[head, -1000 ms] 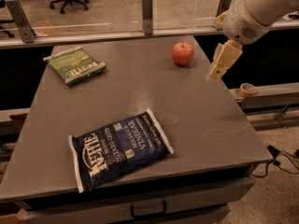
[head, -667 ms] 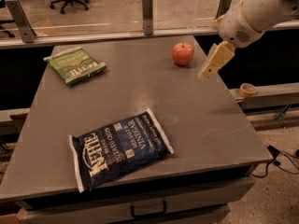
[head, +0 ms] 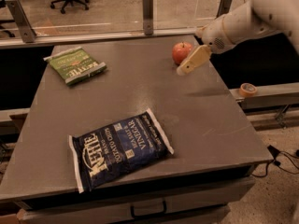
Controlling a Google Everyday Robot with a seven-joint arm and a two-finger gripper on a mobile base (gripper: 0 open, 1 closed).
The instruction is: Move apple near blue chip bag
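The red-orange apple [head: 181,52] sits at the far right part of the grey table [head: 205,111]. The navy Kettle chip bag [head: 120,148] lies flat near the table's front edge, well apart from the apple. My gripper [head: 187,66] hangs from the white arm coming in from the upper right. Its tan fingers [head: 195,59] point down and left, just right of and slightly in front of the apple, close to it. It holds nothing that I can see.
A smaller green chip bag [head: 77,65] lies at the far left of the table. A roll of tape [head: 247,89] sits on a ledge to the right. A glass rail with posts [head: 147,13] runs behind the table.
The gripper has moved left and down toward the apple. The apple and both bags have not moved.
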